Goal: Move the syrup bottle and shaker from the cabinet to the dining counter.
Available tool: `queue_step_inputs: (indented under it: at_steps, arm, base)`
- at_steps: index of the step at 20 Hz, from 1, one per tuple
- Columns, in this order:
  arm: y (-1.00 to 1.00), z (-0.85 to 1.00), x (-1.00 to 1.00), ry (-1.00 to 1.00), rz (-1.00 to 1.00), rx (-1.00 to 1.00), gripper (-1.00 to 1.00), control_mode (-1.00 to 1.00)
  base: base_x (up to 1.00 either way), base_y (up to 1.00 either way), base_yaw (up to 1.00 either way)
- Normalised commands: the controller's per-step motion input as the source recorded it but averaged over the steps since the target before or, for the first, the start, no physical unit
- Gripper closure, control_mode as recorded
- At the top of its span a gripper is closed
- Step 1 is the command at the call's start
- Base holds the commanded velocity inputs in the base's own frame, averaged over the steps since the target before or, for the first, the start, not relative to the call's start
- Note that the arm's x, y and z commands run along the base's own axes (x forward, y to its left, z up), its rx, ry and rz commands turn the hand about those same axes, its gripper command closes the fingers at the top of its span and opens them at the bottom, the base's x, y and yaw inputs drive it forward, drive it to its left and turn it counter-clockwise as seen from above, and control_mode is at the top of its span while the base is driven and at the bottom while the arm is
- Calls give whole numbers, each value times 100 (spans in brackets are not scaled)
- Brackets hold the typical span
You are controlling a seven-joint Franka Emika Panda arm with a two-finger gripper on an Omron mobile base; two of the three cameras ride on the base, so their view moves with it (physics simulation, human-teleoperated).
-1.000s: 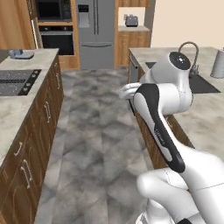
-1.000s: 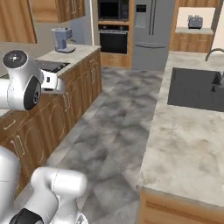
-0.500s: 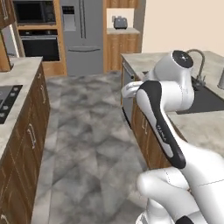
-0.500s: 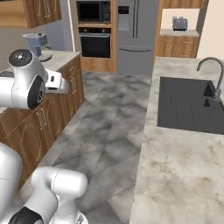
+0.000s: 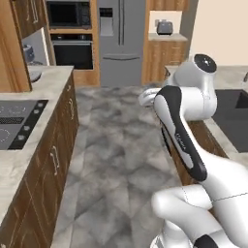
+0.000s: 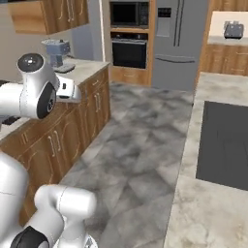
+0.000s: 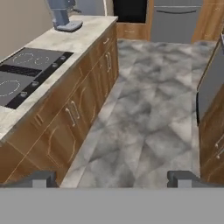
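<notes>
- Gripper (image 7: pixel 112 178) spread wide, holding nothing, tips high over bare marbled floor (image 7: pixel 153 113).
- Aisle open between low wooden cabinets (image 7: pixel 74 118) at left and dining counter (image 6: pixel 208 213) at right; its long edge runs away toward the fridge.
- Black cooktop (image 7: pixel 26 72) set in the wall worktop.
- Far end: oven (image 5: pixel 72 48), steel fridge (image 5: pixel 121 38).
- No writing legible anywhere.

Premises: a domestic kitchen. Evidence: steel fridge (image 5: pixel 121 41), built-in oven (image 5: pixel 72 51) below a microwave (image 5: pixel 68 13), hob (image 7: pixel 22 72) set in marble worktop (image 7: pixel 83 33), wooden base cupboards (image 7: pixel 70 118), grey stone-tile floor (image 7: pixel 148 109).
</notes>
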Motion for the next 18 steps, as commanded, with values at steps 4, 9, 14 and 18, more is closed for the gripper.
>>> queue_step_inputs:
  at_steps: [4,9,14,18]
  arm:
    - [0,0,0,0,0,0,-100,100]
    - [0,0,0,0,0,0,-100,100]
    - [0,0,0,0,0,0,-100,100]
    - [0,0,0,0,0,0,-100,100]
  base:
    - [0,0,70]
    - [0,0,67]
    - [3,0,63]
    - [21,0,57]
